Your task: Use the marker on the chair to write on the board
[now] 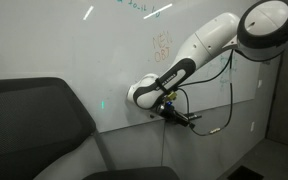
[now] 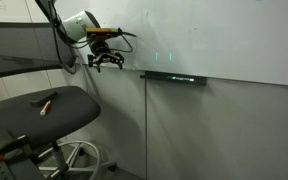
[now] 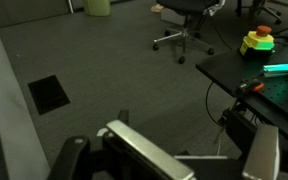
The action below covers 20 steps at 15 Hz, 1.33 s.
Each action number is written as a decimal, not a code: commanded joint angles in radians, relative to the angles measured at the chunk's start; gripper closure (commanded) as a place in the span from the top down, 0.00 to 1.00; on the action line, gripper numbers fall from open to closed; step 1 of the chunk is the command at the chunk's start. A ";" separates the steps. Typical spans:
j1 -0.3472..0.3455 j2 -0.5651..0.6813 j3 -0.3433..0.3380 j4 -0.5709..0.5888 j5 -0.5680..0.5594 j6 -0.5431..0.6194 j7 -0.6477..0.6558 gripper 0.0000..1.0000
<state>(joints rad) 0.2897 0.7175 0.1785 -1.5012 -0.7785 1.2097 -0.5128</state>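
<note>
One marker [image 2: 46, 103] lies on the seat of a dark chair [image 2: 64, 118], low and well apart from the one gripper [image 2: 106, 66]. The gripper hangs just beside the one white board [image 2: 224, 40]. Its two fingers [image 3: 69, 158] are spread wide and hold nothing, and faint scribbles mark the board above the arm [image 1: 199, 50].

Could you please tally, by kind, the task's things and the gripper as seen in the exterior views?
Chair: 1
Marker, lying on the chair seat: 1
Board: 1
Gripper, open and empty: 1
Total: 4
</note>
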 commanded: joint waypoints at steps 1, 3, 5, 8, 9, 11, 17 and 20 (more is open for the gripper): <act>0.036 0.102 -0.002 0.184 -0.086 -0.083 -0.067 1.00; 0.040 0.112 0.000 0.202 -0.090 -0.114 -0.066 1.00; 0.034 0.083 0.011 0.156 -0.083 -0.140 -0.070 1.00; 0.007 0.018 0.028 0.046 -0.060 -0.121 -0.048 1.00; -0.002 0.003 0.033 0.011 -0.051 -0.113 -0.032 1.00; -0.018 -0.022 0.043 -0.051 -0.042 -0.101 -0.019 1.00; -0.090 -0.142 0.072 -0.294 0.044 -0.046 0.077 1.00; -0.112 -0.248 0.072 -0.455 0.131 0.032 0.241 1.00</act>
<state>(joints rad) 0.2068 0.6190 0.2337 -1.7622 -0.7141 1.1562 -0.3992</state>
